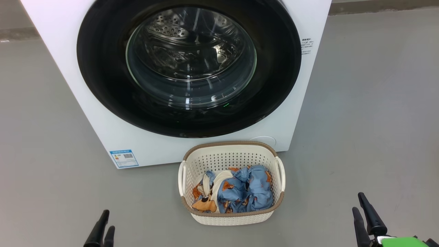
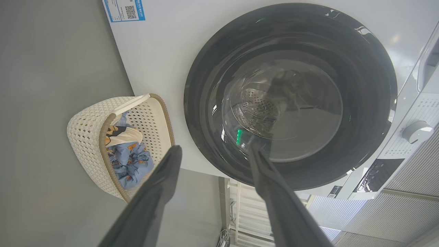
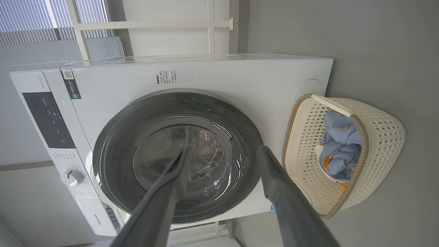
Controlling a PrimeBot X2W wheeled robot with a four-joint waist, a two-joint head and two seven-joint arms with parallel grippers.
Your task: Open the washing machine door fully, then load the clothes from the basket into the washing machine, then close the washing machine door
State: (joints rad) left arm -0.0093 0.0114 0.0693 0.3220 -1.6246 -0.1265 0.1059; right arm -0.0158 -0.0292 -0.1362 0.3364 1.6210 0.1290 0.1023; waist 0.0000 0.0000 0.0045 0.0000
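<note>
- On the grey floor (image 1: 360,103), facing the robot: white front-loading washing machine (image 1: 144,147), blue label sticker (image 1: 123,158) at its lower corner
- Washing machine door (image 1: 103,68): shut flush against the front; steel drum (image 1: 171,27) seen through the glass window (image 1: 190,79)
- Basket (image 1: 229,156): on the floor just before the machine, below the door, upright
- Clothes (image 1: 240,193): heaped inside the basket, none loaded
- Left gripper (image 1: 108,220): low at the robot's left, well apart from door and basket; jaws parted wide, empty
- Right gripper (image 1: 358,202): low at the robot's right, likewise clear; jaws parted wide, empty
- Step in hand: the first, opening the door; nothing begun
- Next move, as judged: one gripper must reach up to the black rim and find a catch or recess to pull; neither handle nor hinge side can be made out, so the pulling edge is uncertain
- Risk: the glossy rim offers the fingers little purchase
</note>
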